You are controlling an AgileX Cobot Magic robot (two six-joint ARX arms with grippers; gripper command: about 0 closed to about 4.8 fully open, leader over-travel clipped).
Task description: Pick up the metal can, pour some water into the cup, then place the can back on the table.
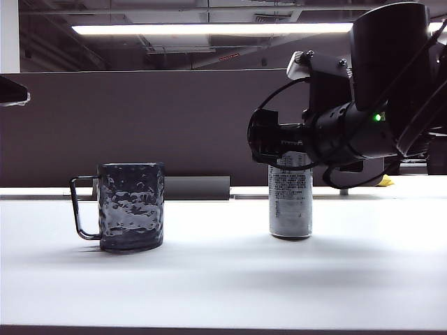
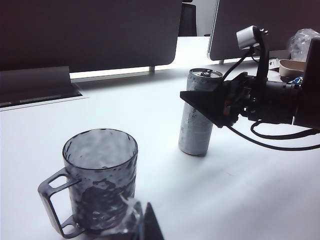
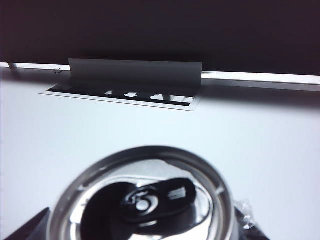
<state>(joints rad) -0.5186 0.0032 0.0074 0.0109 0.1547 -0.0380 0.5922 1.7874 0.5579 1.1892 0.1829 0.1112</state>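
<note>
The metal can (image 1: 290, 202) stands upright on the white table (image 1: 223, 279), right of centre, with its tab top (image 3: 142, 195) open to view. My right gripper (image 1: 265, 139) is open and level at the can's upper part, one dark finger on each side of the rim (image 2: 202, 92). I cannot tell whether the fingers touch it. The cup (image 1: 131, 206) stands well to the left, handle pointing left, and looks empty (image 2: 100, 175). My left gripper (image 2: 142, 225) hangs shut just in front of the cup, holding nothing. No water shows.
A dark grey partition panel (image 1: 140, 118) runs along the back of the table. A grey flap over a cable slot (image 1: 195, 187) sits below it, behind and left of the can (image 3: 135, 75). Bags and a bowl lie at the far right (image 2: 300, 50).
</note>
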